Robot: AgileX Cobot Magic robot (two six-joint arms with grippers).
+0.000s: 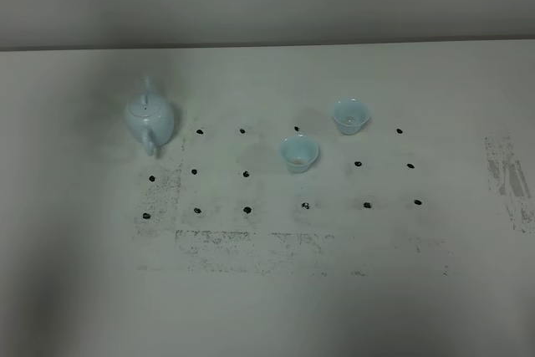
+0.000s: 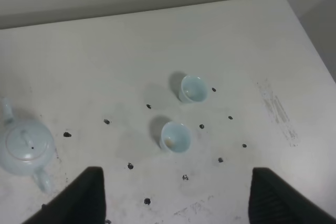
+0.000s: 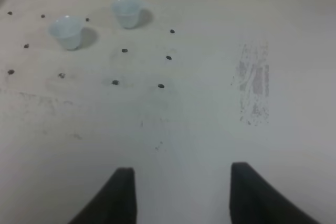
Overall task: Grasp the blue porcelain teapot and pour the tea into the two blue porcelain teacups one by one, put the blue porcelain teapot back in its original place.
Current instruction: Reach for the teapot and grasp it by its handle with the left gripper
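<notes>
The blue porcelain teapot (image 1: 150,119) stands upright at far left, its loop handle facing near. The near teacup (image 1: 298,153) and far teacup (image 1: 350,114) sit well to its right. The left gripper (image 2: 176,174) gapes wide and the right gripper (image 3: 182,168) is parted, both empty. Best to pinch the handle squarely with the left and lift level.

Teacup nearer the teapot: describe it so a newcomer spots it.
On the white dot-marked table, two small pale-blue glossy handleless cups stand right of the round pale porcelain teapot. Pick the front cup, closer to the teapot; the rear cup sits farther back.
</notes>
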